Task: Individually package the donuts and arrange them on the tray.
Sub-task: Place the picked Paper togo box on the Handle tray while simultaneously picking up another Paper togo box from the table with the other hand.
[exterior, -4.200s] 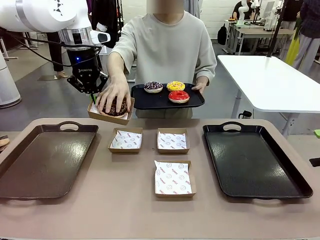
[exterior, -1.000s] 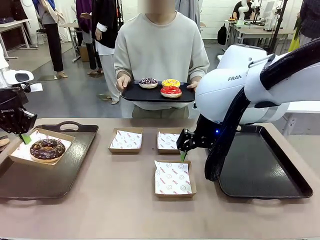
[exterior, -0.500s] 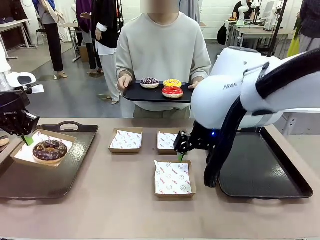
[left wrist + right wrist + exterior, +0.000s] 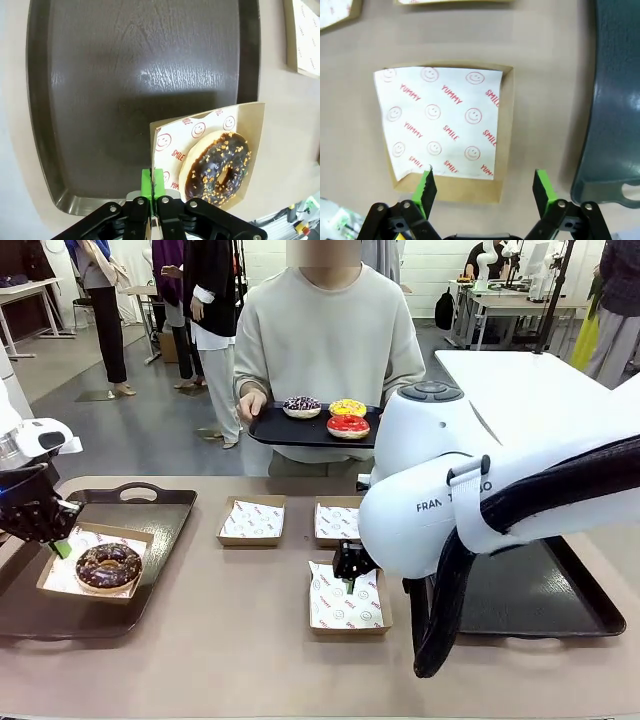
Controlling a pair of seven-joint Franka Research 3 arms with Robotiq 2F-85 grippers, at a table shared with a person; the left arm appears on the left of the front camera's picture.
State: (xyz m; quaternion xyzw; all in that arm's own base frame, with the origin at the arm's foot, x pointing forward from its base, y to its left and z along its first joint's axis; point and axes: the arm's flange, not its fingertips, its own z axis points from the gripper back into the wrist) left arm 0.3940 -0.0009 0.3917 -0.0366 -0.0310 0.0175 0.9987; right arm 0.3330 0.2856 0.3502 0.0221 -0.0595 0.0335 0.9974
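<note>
Nearest, an empty paper-lined box (image 4: 345,597) sits on the bench (image 4: 230,660). The right claw (image 4: 349,575) hangs just over its near right corner, fingers wide apart and holding nothing. From the wrist its green pads (image 4: 427,182) straddle one rim of that box, with the right tray (image 4: 615,100) just beside it. At the left, the left claw (image 4: 60,545) is pinched together on the edge of a second box (image 4: 55,575) where the printed paper meets the card wall. The chocolate donut (image 4: 108,564), flecked with pale crumbs, lies flat in this second box. It lies over the near part of the left tray (image 4: 150,530); whether it rests on the tray or hangs just above cannot be told. Farther back, two more empty boxes (image 4: 252,519) stand side by side mid-bench, apart from both claws. Beyond the bench a person (image 4: 330,335) holds a small black tray (image 4: 270,430) bearing the sprinkled donut (image 4: 301,406), the yellow donut (image 4: 348,407) and, nearer, the red donut (image 4: 348,426).
</note>
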